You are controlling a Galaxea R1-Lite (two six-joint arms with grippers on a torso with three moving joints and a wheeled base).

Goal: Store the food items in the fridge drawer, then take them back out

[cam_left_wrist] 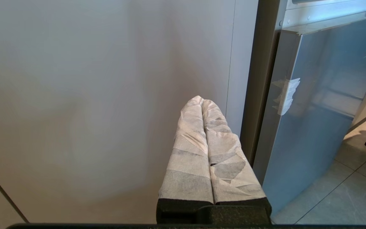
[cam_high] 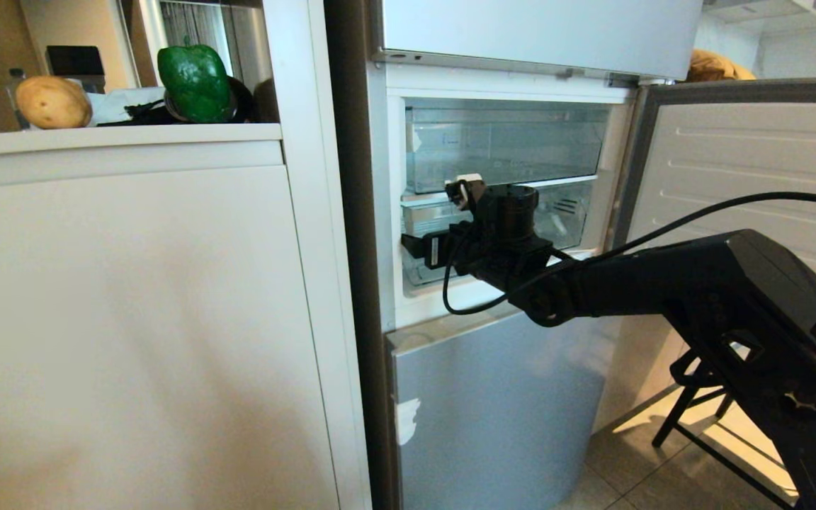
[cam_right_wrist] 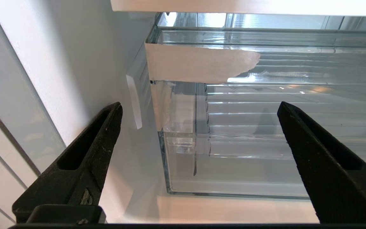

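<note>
On the white cabinet top (cam_high: 117, 134) left of the fridge: one potato (cam_high: 53, 101), tan-brown, matte, oval, its long axis running along the front edge, set near the left end. One bell pepper (cam_high: 195, 82), glossy dark green, lobed, standing upright with stem end up, further right along the same top, well apart from the potato; it stands among dark objects that cannot be made out.

Inside the open fridge compartment: two clear plastic drawers, stacked. Upper drawer (cam_high: 503, 145), transparent, wide, smooth-fronted. Lower drawer, the fridge drawer (cam_high: 569, 212), transparent, ribbed bottom with ridges running across its width, long axis across the compartment, front facing out of the fridge. A pale paper-like sticker (cam_right_wrist: 199, 65) with a torn edge lies on its front at one corner. No food shows in it.

Right gripper (cam_high: 443, 221): black, on a black arm reaching in from the right, held at the left end of the fridge drawer's front. Its two tapered, textured fingers (cam_right_wrist: 87, 159) stand spread wide, with nothing between them; whether they touch the drawer cannot be told.

Left gripper (cam_left_wrist: 203, 101): parked low before the plain white cabinet front (cam_left_wrist: 106, 95), beside the grey lower fridge door (cam_left_wrist: 313, 127). Fingers wrapped in white tape, pressed together, holding nothing.
</note>
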